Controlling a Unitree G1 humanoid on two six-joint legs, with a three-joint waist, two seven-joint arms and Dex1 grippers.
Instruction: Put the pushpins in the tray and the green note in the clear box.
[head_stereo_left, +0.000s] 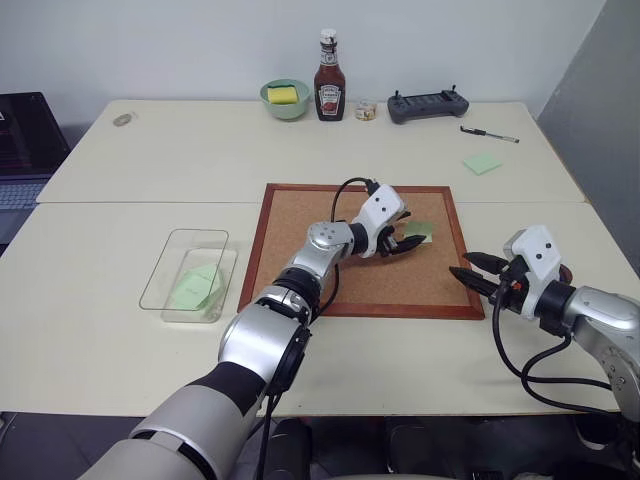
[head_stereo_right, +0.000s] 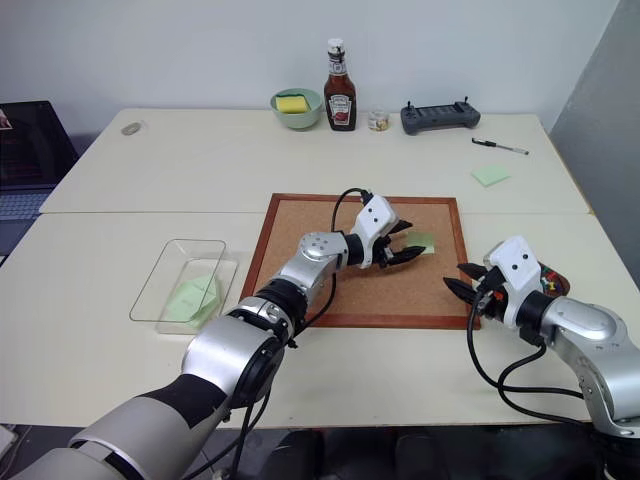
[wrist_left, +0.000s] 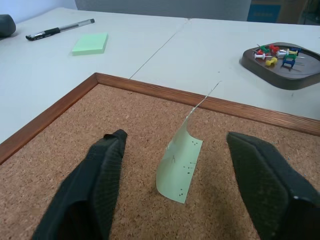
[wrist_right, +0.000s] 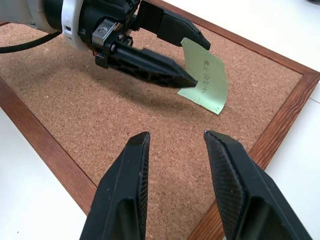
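Note:
The green note (wrist_left: 179, 172) stands curled up on edge on the corkboard (head_stereo_left: 300, 250), near its far right corner. My left gripper (head_stereo_left: 408, 240) is open, with one finger on each side of the note and a gap to both. My right gripper (head_stereo_left: 470, 270) is open over the board's right frame, pointing at the note, with nothing between its fingers. Several pushpins (wrist_left: 274, 52) lie in the dark brown tray (wrist_left: 270, 75), which sits right of the board behind my right hand. The clear box (head_stereo_left: 185, 237) sits left of the board with a pale green sheet (head_stereo_left: 197, 286) inside.
A pad of green notes (head_stereo_left: 482, 163) and a pen (head_stereo_left: 490, 134) lie at the back right. A ketchup bottle (head_stereo_left: 330, 90), a light green bowl (head_stereo_left: 285, 98), a small jar (head_stereo_left: 366, 110) and a black controller (head_stereo_left: 428, 104) line the far edge. A laptop (head_stereo_left: 20, 150) stands at the left.

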